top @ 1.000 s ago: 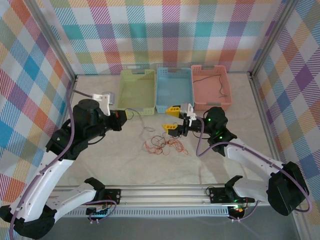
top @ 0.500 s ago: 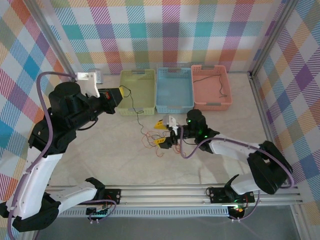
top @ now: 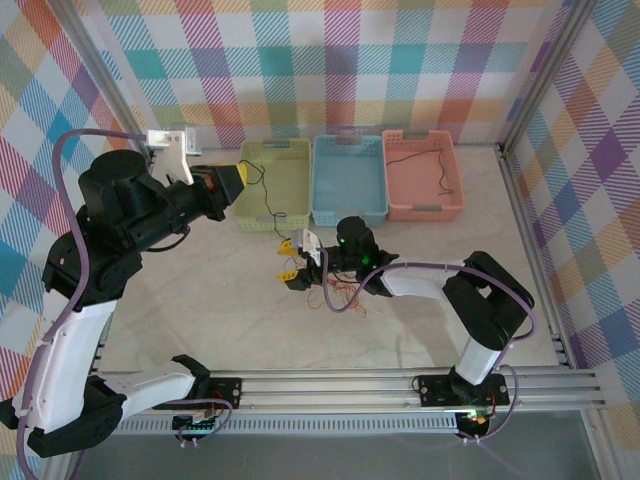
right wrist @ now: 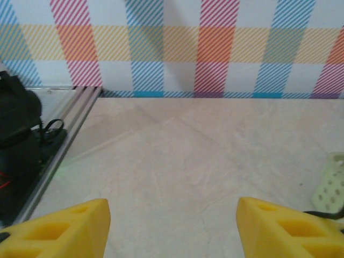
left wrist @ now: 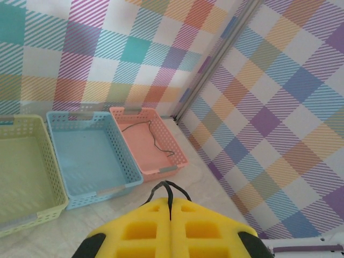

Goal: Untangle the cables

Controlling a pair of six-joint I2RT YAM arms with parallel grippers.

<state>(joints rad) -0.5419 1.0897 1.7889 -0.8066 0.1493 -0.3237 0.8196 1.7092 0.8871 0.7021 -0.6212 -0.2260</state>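
1. Stretching between the checked walls, the pale worktop [top: 200, 300] carries three baskets in a row at its far side and loose wires near its middle.
2. Of the baskets, the green basket [top: 285, 175] is leftmost, the blue basket [top: 349, 180] is in the middle and the pink basket [top: 400, 185] is rightmost, their sides touching or nearly so.
3. The left hand [top: 240, 184] is held up off the worktop, just beside the green basket's left edge. In the left wrist view its yellow fingers [left wrist: 140, 231] are pressed together, pinching a black cable [left wrist: 170, 186] whose small loop sticks out past the tips.
4. The right hand [top: 287, 262] is low over the worktop in front of the green basket, its yellow fingers [right wrist: 59, 226] spread with bare worktop between them.
5. From the left hand, the black cable [top: 264, 198] runs across the green basket toward its front edge.
6. A tangle of orange-red cables [top: 342, 291] lies on the worktop just to the right of the right hand, under that arm's wrist.
7. A second black cable [top: 445, 175] lies inside the pink basket.
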